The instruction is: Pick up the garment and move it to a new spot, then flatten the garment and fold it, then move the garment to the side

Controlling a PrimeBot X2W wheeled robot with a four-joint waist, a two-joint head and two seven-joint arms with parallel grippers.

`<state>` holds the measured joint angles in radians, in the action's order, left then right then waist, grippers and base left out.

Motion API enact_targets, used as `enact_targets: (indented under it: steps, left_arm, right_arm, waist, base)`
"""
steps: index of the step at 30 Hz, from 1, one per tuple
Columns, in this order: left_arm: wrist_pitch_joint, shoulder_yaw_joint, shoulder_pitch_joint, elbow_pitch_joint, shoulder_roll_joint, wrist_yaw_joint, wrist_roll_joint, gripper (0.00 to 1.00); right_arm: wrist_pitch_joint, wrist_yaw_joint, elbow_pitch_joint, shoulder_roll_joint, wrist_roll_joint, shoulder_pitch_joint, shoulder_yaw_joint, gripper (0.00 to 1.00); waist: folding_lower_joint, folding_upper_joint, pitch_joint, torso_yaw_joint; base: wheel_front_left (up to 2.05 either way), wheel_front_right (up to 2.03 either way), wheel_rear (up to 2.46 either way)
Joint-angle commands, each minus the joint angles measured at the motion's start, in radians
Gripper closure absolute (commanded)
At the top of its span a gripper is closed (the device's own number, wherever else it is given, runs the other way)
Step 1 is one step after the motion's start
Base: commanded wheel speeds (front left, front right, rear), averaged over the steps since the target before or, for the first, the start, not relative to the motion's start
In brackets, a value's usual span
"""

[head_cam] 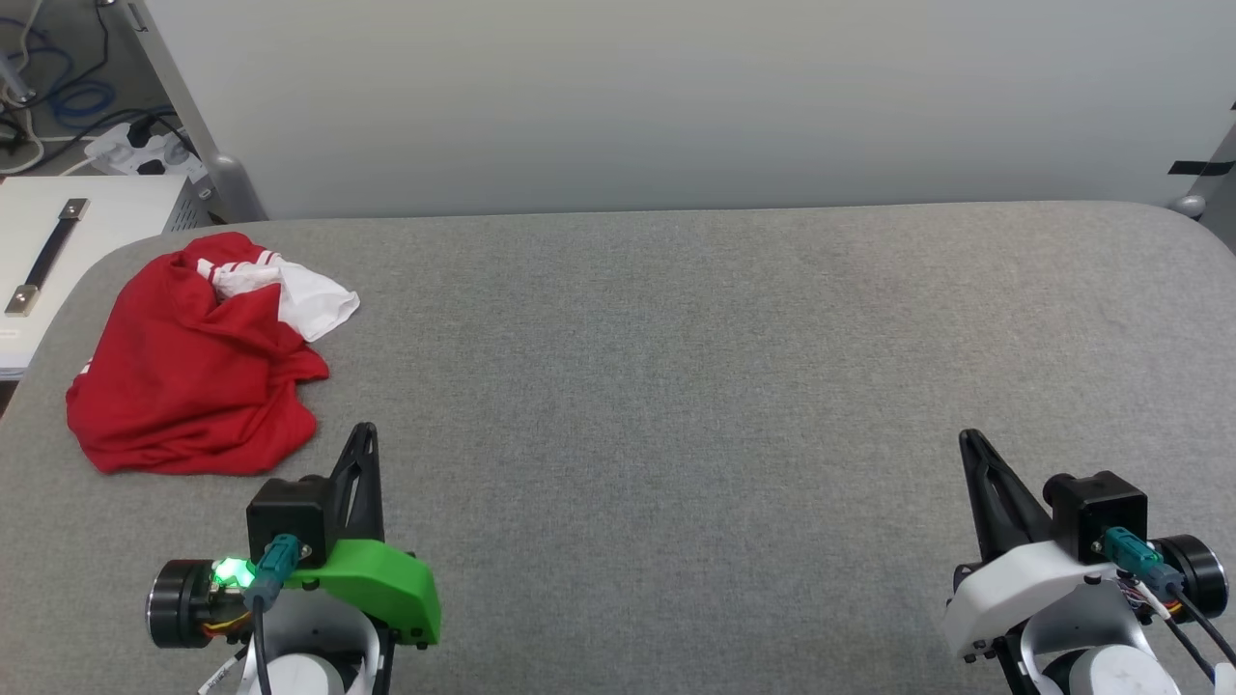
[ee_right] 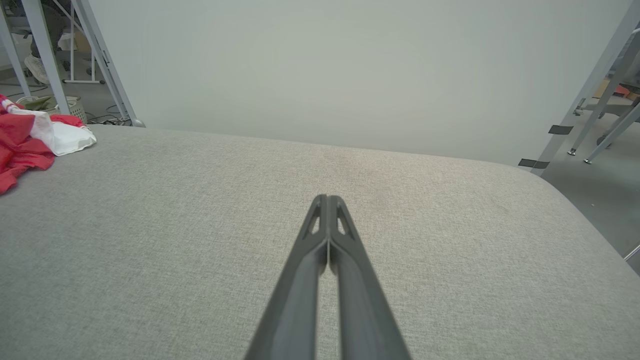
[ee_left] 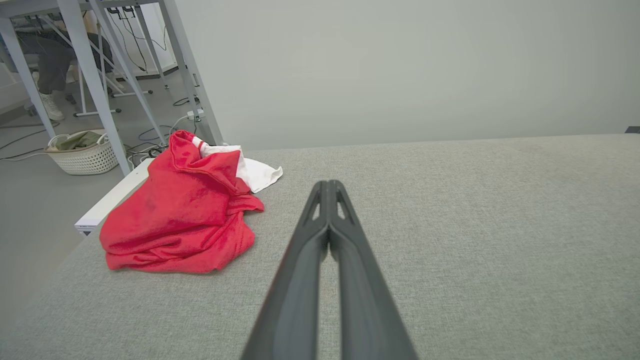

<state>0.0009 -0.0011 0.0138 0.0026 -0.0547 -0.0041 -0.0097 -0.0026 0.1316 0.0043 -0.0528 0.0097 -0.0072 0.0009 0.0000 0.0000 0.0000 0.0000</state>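
A: Head view first. What's the surface like?
B: The table (head_cam: 676,386) is covered in matte grey woven cloth, with rounded far corners. The garment (head_cam: 193,362) is a soft, crumpled red heap, and a white sleeve with red-and-white striped trim pokes out at its far side. It lies by the table's far left corner, close to the left edge.
A: And the grippers?
B: The left gripper (head_cam: 364,431), under a green shell, has its dark fingers pressed together and holds nothing. The garment sits just beyond and left of its tip, apart from it. The white-shelled right gripper (head_cam: 969,439) is likewise closed and empty toward the near right corner, well apart from the garment.
A: Left wrist view?
B: The fingers meet at their tips, and the red folds lie ahead to the left, untouched. A white latticed basket (ee_left: 82,150) stands on the floor beyond, perhaps holding cloth.
A: Right wrist view?
B: The tips are closed over grey weave, and the garment is cut off at the picture's left edge
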Motion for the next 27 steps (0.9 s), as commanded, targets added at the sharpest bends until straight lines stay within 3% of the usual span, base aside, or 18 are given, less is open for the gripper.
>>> enact_targets:
  steps: [1, 27]
  left_arm:
    - [-0.001, 0.001, -0.014, -0.003, 0.005, 0.004, 0.010, 1.00]
    - [-0.001, 0.001, -0.014, -0.003, 0.005, 0.004, 0.010, 1.00]
  right_arm:
    - [0.003, -0.001, -0.004, 0.003, -0.010, 0.007, -0.001, 1.00]
    - [0.003, -0.001, -0.004, 0.003, -0.010, 0.007, -0.001, 1.00]
  waist:
    - [0.0000, 0.0000, 0.000, 0.000]
    - [0.0000, 0.0000, 0.000, 0.000]
  base:
    - [0.00, 0.00, 0.00]
    - [0.00, 0.00, 0.00]
